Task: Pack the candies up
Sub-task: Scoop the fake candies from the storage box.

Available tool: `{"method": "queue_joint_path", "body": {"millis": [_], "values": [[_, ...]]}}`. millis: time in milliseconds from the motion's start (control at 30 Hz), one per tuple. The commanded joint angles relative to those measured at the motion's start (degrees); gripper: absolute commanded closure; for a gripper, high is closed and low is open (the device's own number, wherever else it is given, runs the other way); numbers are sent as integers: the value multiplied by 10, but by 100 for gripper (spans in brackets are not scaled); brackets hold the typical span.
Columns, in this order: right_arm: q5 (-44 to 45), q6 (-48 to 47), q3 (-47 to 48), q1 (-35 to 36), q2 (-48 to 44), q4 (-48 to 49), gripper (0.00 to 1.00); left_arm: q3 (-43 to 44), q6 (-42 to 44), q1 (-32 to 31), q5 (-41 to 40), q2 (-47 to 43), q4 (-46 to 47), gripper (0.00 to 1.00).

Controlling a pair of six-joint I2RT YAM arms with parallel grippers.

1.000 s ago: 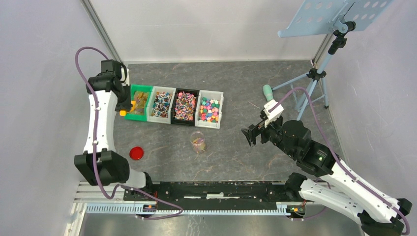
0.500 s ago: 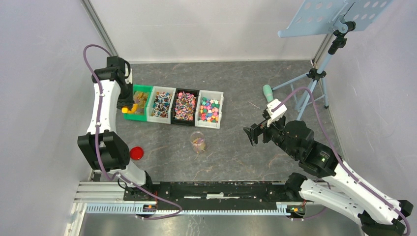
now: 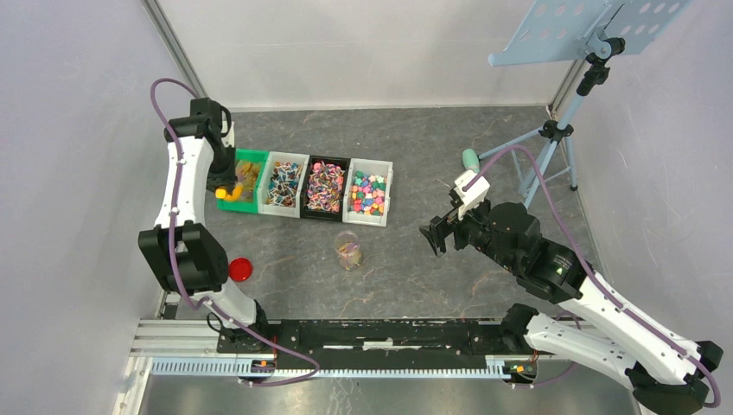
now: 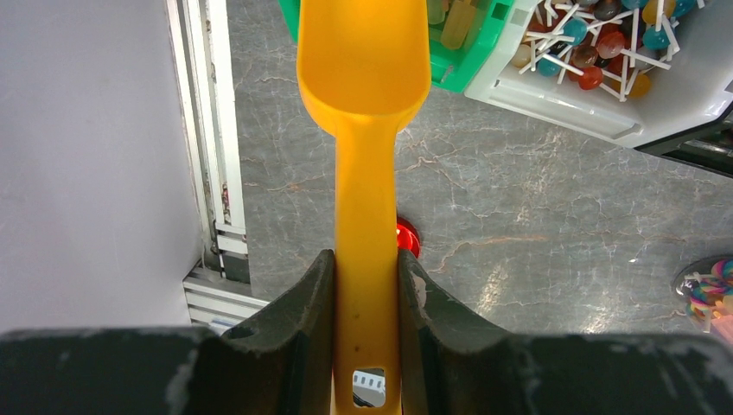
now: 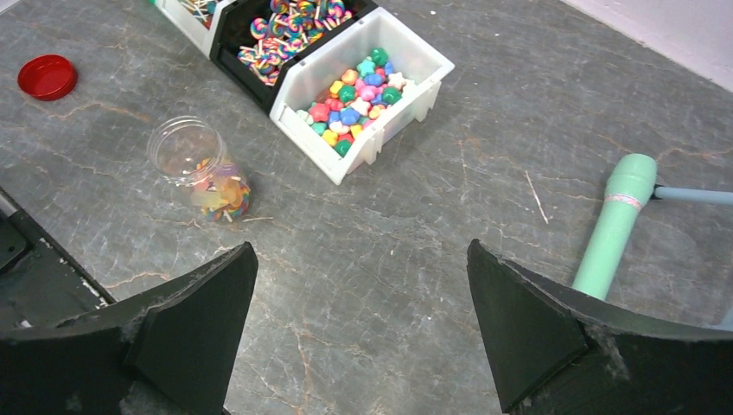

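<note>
The candies (image 3: 368,193) lie as small multicoloured sweets in the rightmost white bin (image 5: 413,50), with lollipops (image 4: 596,54) in the neighbouring bins. A clear jar (image 3: 348,250) in front of the bins holds a few sweets (image 5: 223,194). My left gripper (image 4: 366,268) is shut on the handle of the orange scoop (image 4: 364,60). The scoop's bowl shows nothing inside and reaches over the front corner of the green bin (image 3: 226,204). My right gripper (image 5: 363,251) hangs open and empty above bare table, right of the jar.
A red round lid (image 3: 240,269) lies on the table near the left arm's base. A teal-handled tool (image 5: 615,225) and a tripod stand (image 3: 553,138) are at the right. The metal frame rail (image 4: 207,156) runs close by the scoop's left side.
The left arm has moved only a little while the scoop stays at the green bin's front corner. The right gripper has shifted slightly left, still open.
</note>
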Motion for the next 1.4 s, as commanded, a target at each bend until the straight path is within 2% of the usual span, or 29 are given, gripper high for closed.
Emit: {"method": "queue_joint_path", "body": {"millis": [0, 333, 633, 800, 1000, 1367], "values": [[-30, 16, 8, 0, -3, 26, 2, 30, 32, 3, 7, 37, -7, 98], [-24, 11, 18, 0, 5, 24, 2, 25, 27, 3, -30, 66, 1, 98], [-40, 2, 38, 0, 32, 39, 2, 20, 29, 2, -2, 79, 54, 98], [-29, -1, 18, 0, 34, 81, 2, 12, 27, 3, 16, 82, 74, 98], [-19, 9, -5, 0, 29, 98, 2, -64, 14, 2, 33, 46, 144, 98], [-16, 10, -6, 0, 21, 105, 2, -128, 11, 3, 56, 22, 202, 98]]}}
